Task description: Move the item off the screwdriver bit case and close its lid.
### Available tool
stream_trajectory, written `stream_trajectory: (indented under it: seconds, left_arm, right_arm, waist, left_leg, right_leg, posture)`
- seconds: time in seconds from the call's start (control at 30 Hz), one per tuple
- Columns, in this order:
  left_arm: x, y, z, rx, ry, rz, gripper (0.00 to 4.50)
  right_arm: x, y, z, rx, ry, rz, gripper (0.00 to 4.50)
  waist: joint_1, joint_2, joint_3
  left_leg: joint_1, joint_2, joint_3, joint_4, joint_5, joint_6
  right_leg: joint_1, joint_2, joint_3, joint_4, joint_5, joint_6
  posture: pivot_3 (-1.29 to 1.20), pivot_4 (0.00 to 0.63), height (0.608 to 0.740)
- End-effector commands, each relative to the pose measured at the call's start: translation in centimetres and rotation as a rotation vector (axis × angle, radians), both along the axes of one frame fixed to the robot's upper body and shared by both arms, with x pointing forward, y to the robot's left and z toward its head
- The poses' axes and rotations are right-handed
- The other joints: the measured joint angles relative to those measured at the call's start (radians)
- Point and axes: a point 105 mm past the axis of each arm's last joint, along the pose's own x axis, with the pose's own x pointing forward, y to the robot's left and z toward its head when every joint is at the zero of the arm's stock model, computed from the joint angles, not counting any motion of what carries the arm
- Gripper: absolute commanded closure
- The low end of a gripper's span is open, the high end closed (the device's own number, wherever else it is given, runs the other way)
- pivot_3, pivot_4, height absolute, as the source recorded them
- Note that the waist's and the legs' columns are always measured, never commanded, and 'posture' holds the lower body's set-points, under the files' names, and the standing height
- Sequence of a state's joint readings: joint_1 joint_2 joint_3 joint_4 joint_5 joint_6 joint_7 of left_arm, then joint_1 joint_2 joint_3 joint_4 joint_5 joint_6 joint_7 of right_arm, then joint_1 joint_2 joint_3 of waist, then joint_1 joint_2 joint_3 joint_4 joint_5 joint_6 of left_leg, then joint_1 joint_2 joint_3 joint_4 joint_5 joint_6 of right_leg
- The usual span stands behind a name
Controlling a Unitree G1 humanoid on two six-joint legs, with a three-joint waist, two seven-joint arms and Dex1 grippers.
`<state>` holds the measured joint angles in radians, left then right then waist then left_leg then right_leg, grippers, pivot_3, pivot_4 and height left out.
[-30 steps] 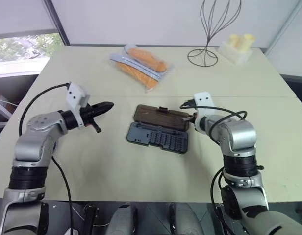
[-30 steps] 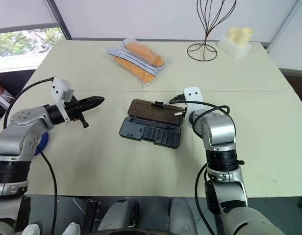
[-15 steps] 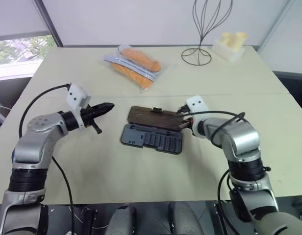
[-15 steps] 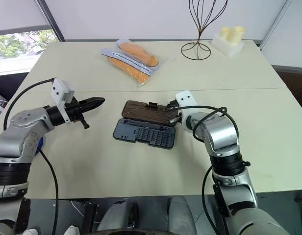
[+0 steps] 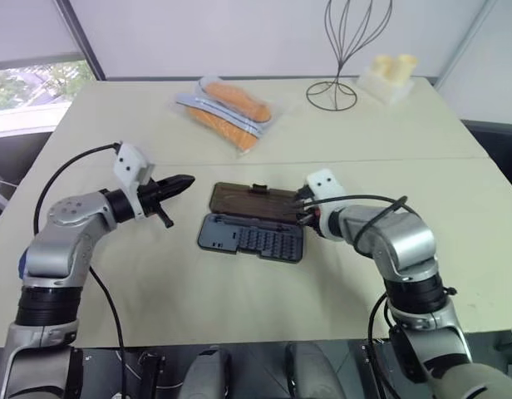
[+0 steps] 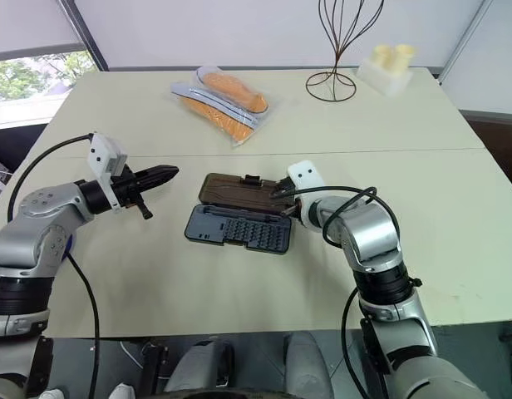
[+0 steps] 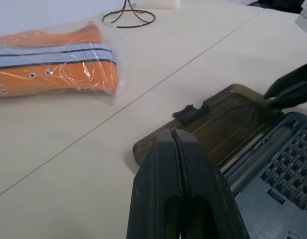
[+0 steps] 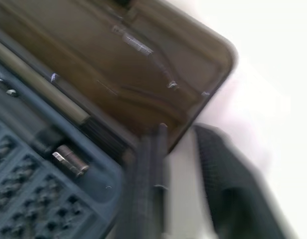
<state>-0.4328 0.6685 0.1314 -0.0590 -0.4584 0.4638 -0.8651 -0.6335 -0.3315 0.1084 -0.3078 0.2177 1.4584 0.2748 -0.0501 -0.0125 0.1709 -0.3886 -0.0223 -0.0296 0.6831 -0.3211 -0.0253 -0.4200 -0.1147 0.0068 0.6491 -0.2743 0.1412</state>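
The screwdriver bit case point(image 5: 254, 240) lies open in the middle of the table, rows of bits showing in its dark grey tray. Its smoky-brown lid point(image 5: 252, 199) is folded back flat beyond the tray, latch tab at the far edge. Nothing rests on the case. A clear bag of orange shoes point(image 5: 231, 112) lies on the table farther back, well apart. My right gripper point(image 5: 302, 209) is at the lid's right end, open, one finger point(image 8: 143, 179) along the lid's edge and the other over bare table. My left gripper point(image 5: 185, 180) hovers left of the case, shut and empty.
A black wire stand point(image 5: 334, 81) and a white block with pale yellow cylinders point(image 5: 387, 76) stand at the back right. A seam crosses the beige table point(image 5: 156, 291) just beyond the case. The table's left edge borders a window.
My right gripper moved left to the lid's right end and its fingers parted. The case slid slightly left. The left arm stayed put; the camera view shifted.
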Motion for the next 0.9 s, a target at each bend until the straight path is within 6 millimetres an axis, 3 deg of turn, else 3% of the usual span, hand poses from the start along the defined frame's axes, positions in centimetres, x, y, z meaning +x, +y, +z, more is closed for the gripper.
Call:
stream_trajectory:
  seconds: [0.03, 0.07, 0.33, 0.43, 0.6, 0.9]
  left_arm:
    - [-0.2, -0.1, 0.9, 0.007, -0.048, -0.007, 4.50]
    - [-0.1, -0.1, 1.0, 0.007, -0.049, -0.008, 4.50]
    - [0.0, -0.2, 1.1, 0.008, -0.056, -0.003, 4.50]
    - [0.0, -0.2, 1.0, 0.010, -0.057, -0.002, 4.50]
    - [-0.1, 0.0, 1.0, 0.018, -0.060, 0.006, 4.50]
    - [-0.2, 0.3, 1.1, 0.021, -0.065, 0.022, 4.50]
  right_arm:
    - [0.6, 0.0, 1.3, 0.031, -0.031, -0.028, 1.39]
    - [0.8, -0.1, 1.4, 0.038, -0.029, -0.044, 0.96]
    - [2.5, -1.2, 0.0, 0.053, 0.018, -0.194, 0.96]
    - [2.9, -1.2, -0.3, 0.050, 0.022, -0.211, 1.79]
    - [3.0, -0.9, -0.6, 0.044, 0.029, -0.206, 4.35]
    - [2.3, -0.9, -0.9, 0.011, 0.036, -0.163, 4.44]
  waist:
    - [0.005, 0.000, 0.000]
    - [0.005, 0.000, 0.000]
    - [0.008, 0.000, 0.000]
    - [0.006, 0.000, 0.000]
    - [0.006, -0.001, -0.001]
    - [0.007, -0.001, -0.001]
  left_leg:
    - [0.000, 0.000, 0.000, 0.000, 0.000, 0.000]
    - [-0.001, 0.000, 0.000, 0.000, 0.001, -0.002]
    - [-0.002, -0.001, 0.000, 0.000, 0.002, -0.004]
    - [-0.002, -0.001, 0.000, 0.000, 0.002, -0.004]
    - [-0.002, -0.001, 0.000, 0.000, 0.003, -0.005]
    - [-0.002, -0.001, 0.000, 0.001, 0.003, -0.005]
  right_leg:
    - [0.000, 0.000, 0.000, 0.000, 0.000, 0.000]
    - [0.000, 0.000, 0.000, 0.000, 0.000, 0.000]
    - [-0.002, -0.001, 0.000, 0.000, 0.000, 0.000]
    - [-0.002, -0.001, 0.000, 0.000, 0.000, 0.000]
    - [-0.001, -0.001, 0.000, 0.001, 0.000, 0.000]
    - [-0.001, -0.001, 0.000, 0.001, 0.000, 0.000]
  posture:
    - [0.00, 0.150, 0.740]
    - [0.00, 0.150, 0.740]
    - [0.00, 0.150, 0.740]
    - [0.00, 0.150, 0.740]
    - [0.00, 0.150, 0.740]
    - [0.00, 0.150, 0.740]
